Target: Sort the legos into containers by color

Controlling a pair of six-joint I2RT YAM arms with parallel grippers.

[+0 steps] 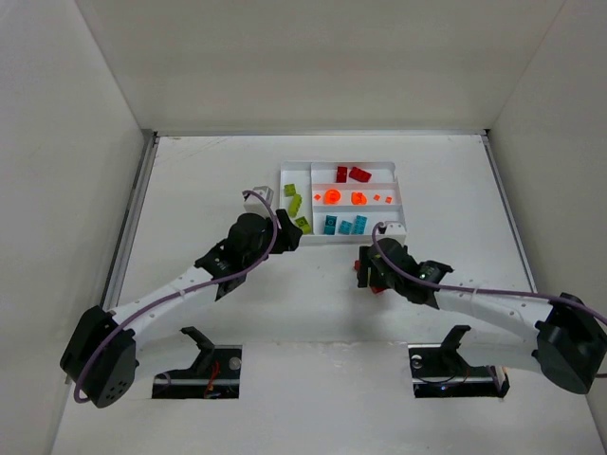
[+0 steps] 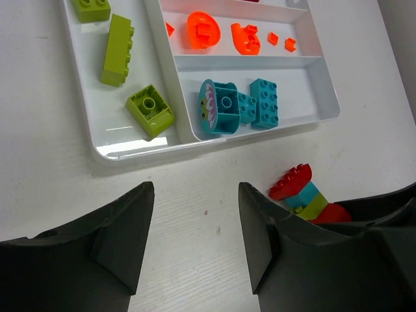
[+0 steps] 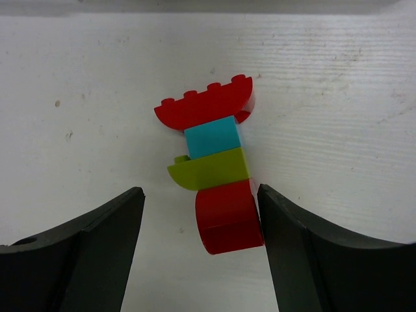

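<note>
The white tray (image 1: 281,204) holds lime green legos (image 1: 295,204) in its tall left section, red ones (image 1: 353,173), orange ones (image 1: 344,197) and teal ones (image 1: 344,226) in the three long sections. A joined stack lies flat on the table: red arch (image 3: 207,103), teal brick (image 3: 213,136), green piece (image 3: 211,168), red rounded brick (image 3: 227,218). My right gripper (image 3: 200,195) is open around the stack's rounded red end, and its right finger (image 3: 292,247) touches that brick. My left gripper (image 2: 195,188) is open and empty over bare table just near the tray (image 2: 214,146).
The stack also shows in the left wrist view (image 2: 300,190), right of the left gripper's fingers, and in the top view (image 1: 377,288) under the right gripper (image 1: 368,270). White walls enclose the table on three sides. The left gripper (image 1: 289,237) is near the tray's near left corner.
</note>
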